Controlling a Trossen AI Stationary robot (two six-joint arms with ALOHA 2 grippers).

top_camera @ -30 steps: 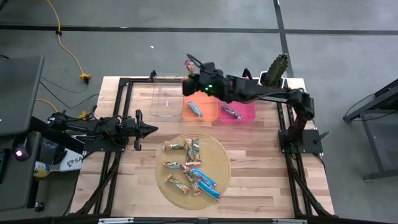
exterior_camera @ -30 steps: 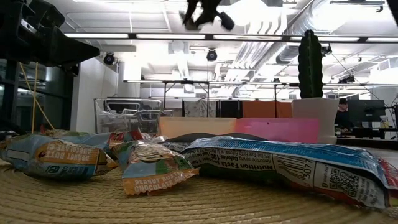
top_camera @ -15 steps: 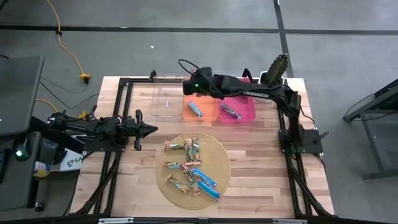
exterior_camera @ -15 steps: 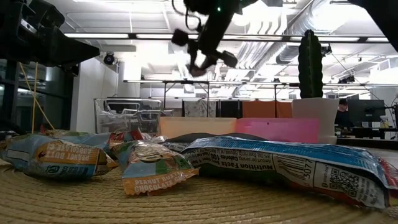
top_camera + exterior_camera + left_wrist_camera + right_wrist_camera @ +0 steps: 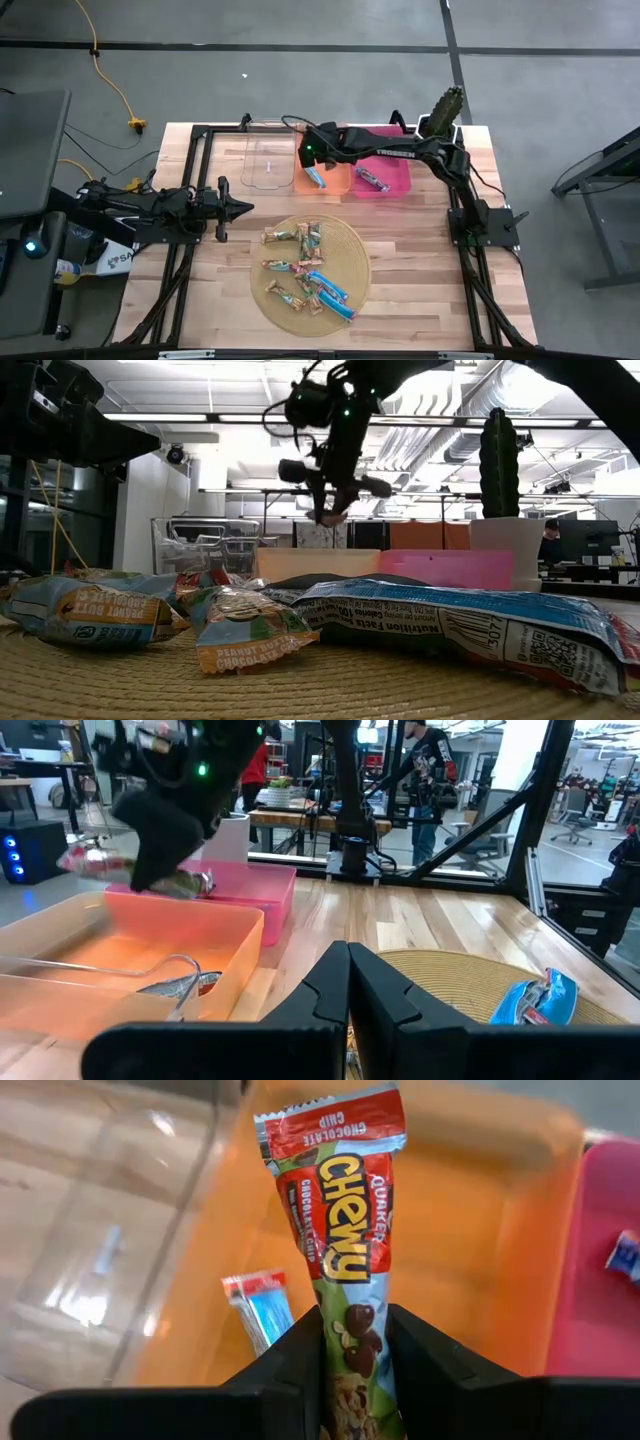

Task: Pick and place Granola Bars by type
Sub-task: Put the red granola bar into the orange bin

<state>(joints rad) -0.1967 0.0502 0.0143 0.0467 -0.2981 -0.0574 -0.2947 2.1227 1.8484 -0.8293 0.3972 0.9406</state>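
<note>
Right wrist view shows it best: the right gripper (image 5: 352,1342) is clamped tight on a red Chewy bar (image 5: 340,1230), held up over the orange bin (image 5: 480,1230). One blue bar (image 5: 262,1308) already lies in the orange bin, and another bar (image 5: 372,179) lies in the pink bin (image 5: 397,180). Rest of the granola bars (image 5: 305,268) sit piled on the round woven mat (image 5: 350,250) nearer the front. Left gripper (image 5: 238,208) is parked off to the left side of the table (image 5: 420,260), fingers pressed together with nothing in them
</note>
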